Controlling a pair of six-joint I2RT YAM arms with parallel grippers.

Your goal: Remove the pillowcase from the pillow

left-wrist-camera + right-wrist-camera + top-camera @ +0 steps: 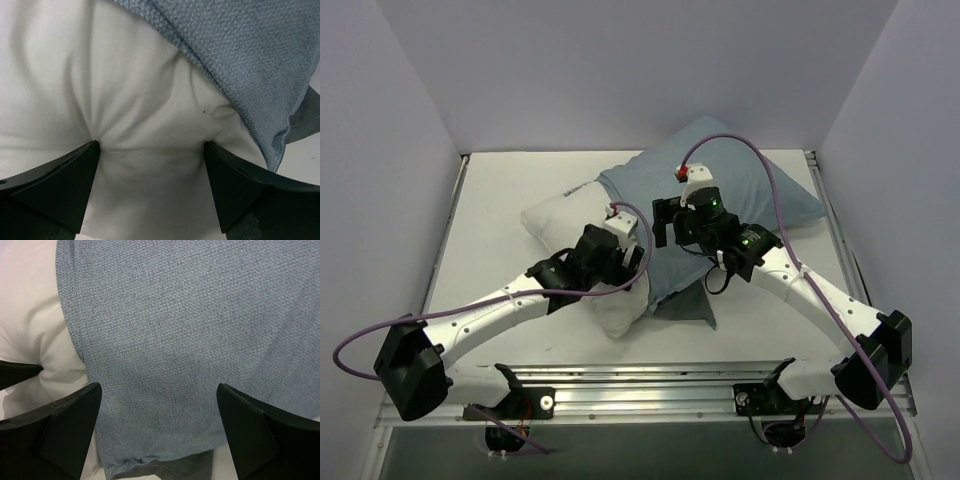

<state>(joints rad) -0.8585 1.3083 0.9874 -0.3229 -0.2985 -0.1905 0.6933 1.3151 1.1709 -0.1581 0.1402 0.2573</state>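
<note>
Left wrist | left gripper (151, 145) wide, puckering pillow (125, 75) | right gripper (159, 386) wide, woven pillowcase (175, 315), touching?

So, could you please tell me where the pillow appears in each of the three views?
Top external: pillow, centre-left, its right part under the pillowcase.
Left wrist: pillow fills most of the frame, left and centre.
Right wrist: pillow, only a strip at the left edge.
Shared landmark: the pillowcase's edge crossing the white fabric.
</note>
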